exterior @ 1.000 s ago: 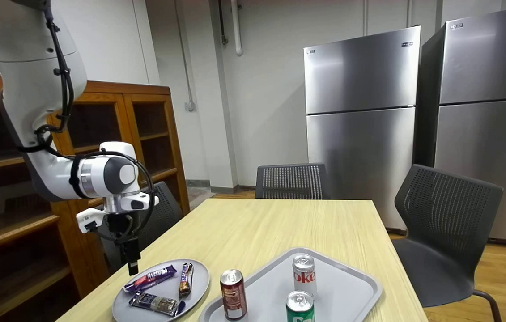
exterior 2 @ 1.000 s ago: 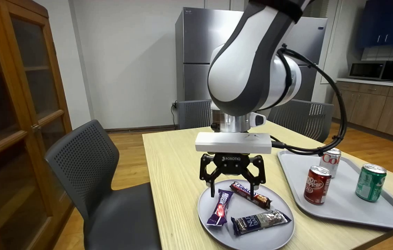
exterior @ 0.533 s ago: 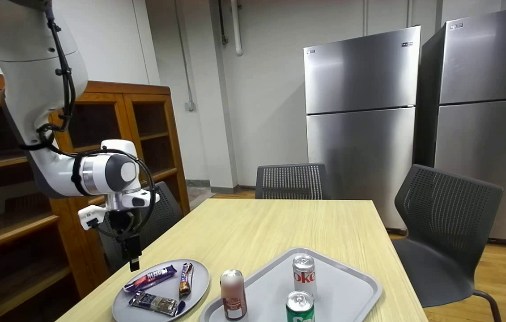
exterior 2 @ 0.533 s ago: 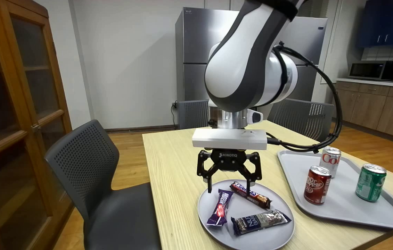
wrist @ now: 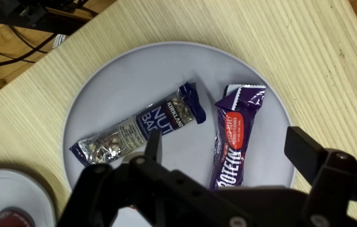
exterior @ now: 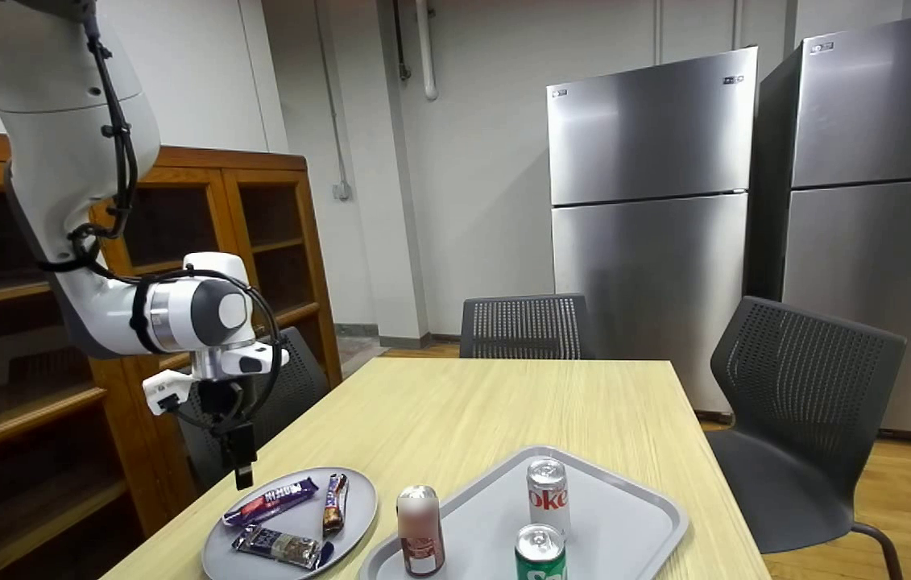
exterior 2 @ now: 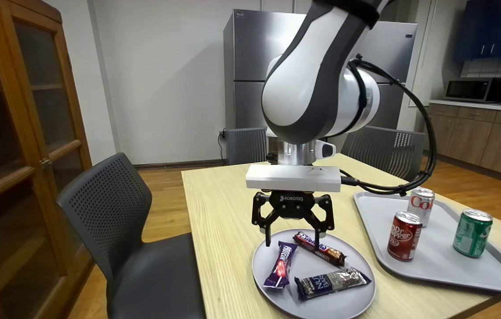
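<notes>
Downward points a black Robotiq gripper (exterior 2: pixel 292 243), hanging over a round grey plate (wrist: pixel 153 64), its two fingers spread wide apart with nothing held between them. Three wrapped snack bars lie flat on the plate, below the fingers and not touching them. In the wrist view, a purple protein bar (wrist: pixel 236 132) shows lengthwise in the gap between the fingers. A Kirkland nut bar (wrist: pixel 134 129) slants to the left of that gap, one fingertip overlapping its edge in this view. In an exterior view, a Snickers bar (exterior 2: pixel 332 254) shows behind one finger, which hides part of its wrapper. Off to one side of the gripper, on the same pale wooden table (exterior: pixel 503 395), a grey tray (exterior 2: pixel 436 268) carries three upright cans: a Dr Pepper can (exterior 2: pixel 404 235), nearest to the gripper, a silver Coke can (exterior 2: pixel 423 204) and a green soda can (exterior 2: pixel 473 235). On the gripper's opposite side, well apart from it, stands a dark grey chair (exterior 2: pixel 108 212); two stainless-steel refrigerators (exterior: pixel 648 242) rise far beyond the gripper.
</notes>
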### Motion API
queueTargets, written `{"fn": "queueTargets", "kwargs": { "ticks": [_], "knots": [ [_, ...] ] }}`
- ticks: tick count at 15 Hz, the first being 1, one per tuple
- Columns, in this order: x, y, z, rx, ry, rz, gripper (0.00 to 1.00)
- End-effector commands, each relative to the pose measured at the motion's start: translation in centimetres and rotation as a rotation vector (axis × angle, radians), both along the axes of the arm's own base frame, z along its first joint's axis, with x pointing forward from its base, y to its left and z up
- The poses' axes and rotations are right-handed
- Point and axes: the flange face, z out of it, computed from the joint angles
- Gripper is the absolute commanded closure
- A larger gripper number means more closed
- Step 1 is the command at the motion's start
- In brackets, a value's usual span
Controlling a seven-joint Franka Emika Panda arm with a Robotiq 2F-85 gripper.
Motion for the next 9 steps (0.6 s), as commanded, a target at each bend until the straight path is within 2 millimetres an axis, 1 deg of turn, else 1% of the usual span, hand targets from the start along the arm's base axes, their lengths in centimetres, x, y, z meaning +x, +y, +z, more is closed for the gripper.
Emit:
{"fn": "queueTargets", "kwargs": {
  "ticks": [1, 5, 9],
  "knots": [
    [0.6, -0.4, -0.6, -0.012, -0.031, -0.010, 0.00],
    [1.4, -1.2, -1.7, -0.013, -0.069, -0.005, 0.00],
    [2.2, -1.2, -3.2, -0.007, -0.096, 0.005, 0.00]
  ]
}}
